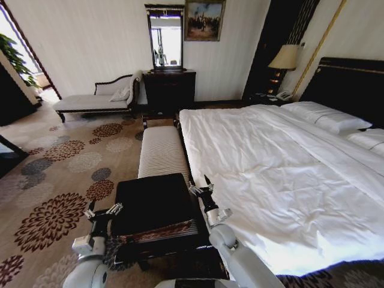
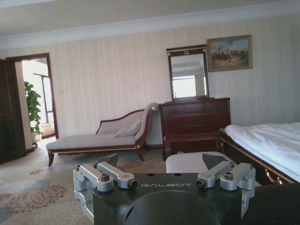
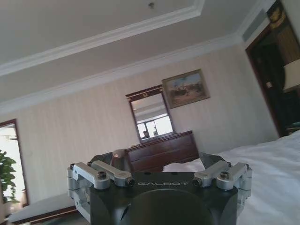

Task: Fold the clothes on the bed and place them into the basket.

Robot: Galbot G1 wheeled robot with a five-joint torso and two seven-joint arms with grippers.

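The bed (image 1: 270, 168) with its white duvet spreads across the right side of the head view, and no garment lies on the duvet I can see. The clothes are out of view. The basket (image 1: 162, 233), dark woven with a black inside, stands right in front of me beside the bed's foot corner. My left gripper (image 1: 103, 209) is open, held at the basket's left side. Just off the basket's right far corner, my right gripper (image 1: 200, 185) is open next to the bed edge. In the wrist views both the left gripper (image 2: 161, 161) and the right gripper (image 3: 157, 159) hold nothing.
A white striped bench (image 1: 161, 153) runs along the bed's foot beyond the basket. A chaise longue (image 1: 96, 101) and a dark dresser with a mirror (image 1: 169, 90) line the far wall. A lamp (image 1: 285, 57) stands by the headboard. Patterned carpet (image 1: 60, 174) lies open to the left.
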